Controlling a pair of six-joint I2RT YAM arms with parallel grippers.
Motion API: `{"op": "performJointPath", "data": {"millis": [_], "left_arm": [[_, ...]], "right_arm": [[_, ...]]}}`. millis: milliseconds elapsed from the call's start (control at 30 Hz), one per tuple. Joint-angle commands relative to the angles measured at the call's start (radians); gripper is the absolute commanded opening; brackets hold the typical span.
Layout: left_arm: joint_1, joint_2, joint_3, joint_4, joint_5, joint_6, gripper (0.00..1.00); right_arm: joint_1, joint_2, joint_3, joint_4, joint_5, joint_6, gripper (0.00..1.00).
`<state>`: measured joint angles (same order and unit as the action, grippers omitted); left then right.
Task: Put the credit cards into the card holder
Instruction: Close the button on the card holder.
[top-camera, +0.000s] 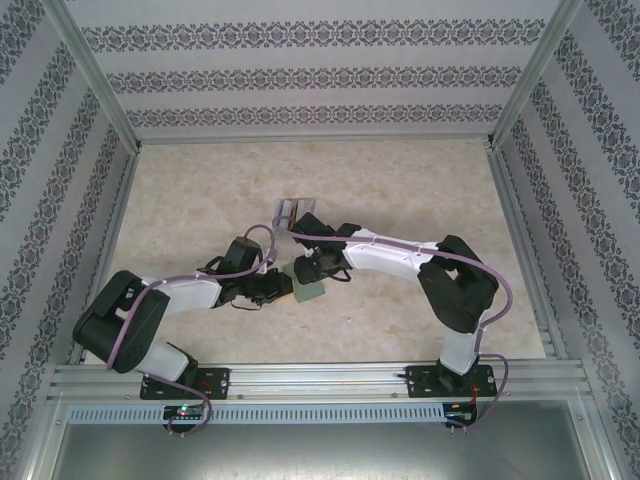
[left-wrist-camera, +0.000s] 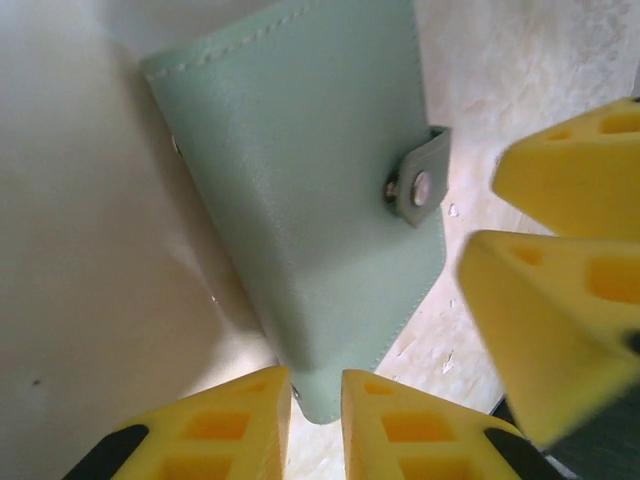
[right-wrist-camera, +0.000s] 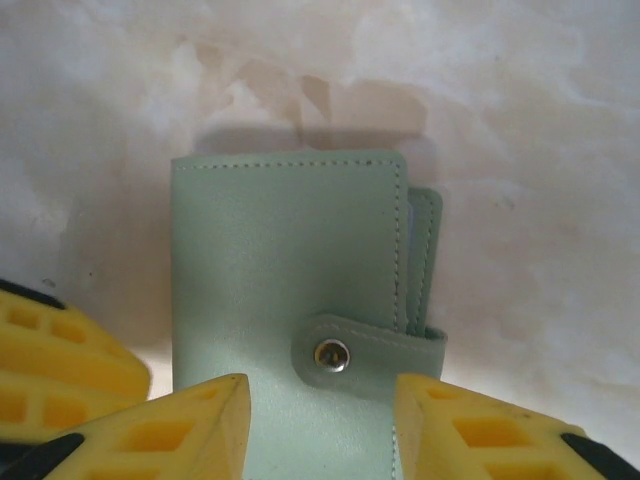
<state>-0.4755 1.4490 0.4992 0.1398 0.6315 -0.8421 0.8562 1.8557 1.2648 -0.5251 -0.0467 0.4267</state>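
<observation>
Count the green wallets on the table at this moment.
1. The card holder lies closed with its strap snapped, on the table between the left gripper and the right gripper. The arms cover some tabletop, so another could be hidden.

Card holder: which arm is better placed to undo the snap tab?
Likely right. The right claw, open, straddles the snap tab on the closed card holder; the left claw sits at a corner, away from the tab.
</observation>
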Motion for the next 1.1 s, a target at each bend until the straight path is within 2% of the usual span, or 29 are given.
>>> {"op": "performJointPath", "data": {"millis": [0,433,700,867,967,1067], "left_arm": [[0.015,-0.043,0.011,-0.109,-0.074,0.035,0.24],[0.067,0.003,0.034,-0.152,-0.085,0.047,0.24],[0.067,0.046,0.035,-0.132,-0.061,0.043,0.24],[0.067,0.046,0.038,-0.138,-0.062,0.049,0.24],[0.066,0.05,0.041,-0.141,-0.062,0.052,0.24],[0.067,0.063,0.044,-0.138,-0.055,0.053,0.24]], "right_arm": [[0.016,0.033,0.052,-0.074,0.074,-0.062,0.44],[0.042,0.112,0.1,-0.104,0.11,-0.035,0.41],[0.044,0.121,0.12,-0.128,0.134,-0.031,0.25],[0.042,0.098,0.111,-0.118,0.116,-0.031,0.2],[0.034,0.091,0.105,-0.106,0.083,-0.024,0.08],[0.028,0.086,0.101,-0.098,0.065,-0.019,0.03]]}}
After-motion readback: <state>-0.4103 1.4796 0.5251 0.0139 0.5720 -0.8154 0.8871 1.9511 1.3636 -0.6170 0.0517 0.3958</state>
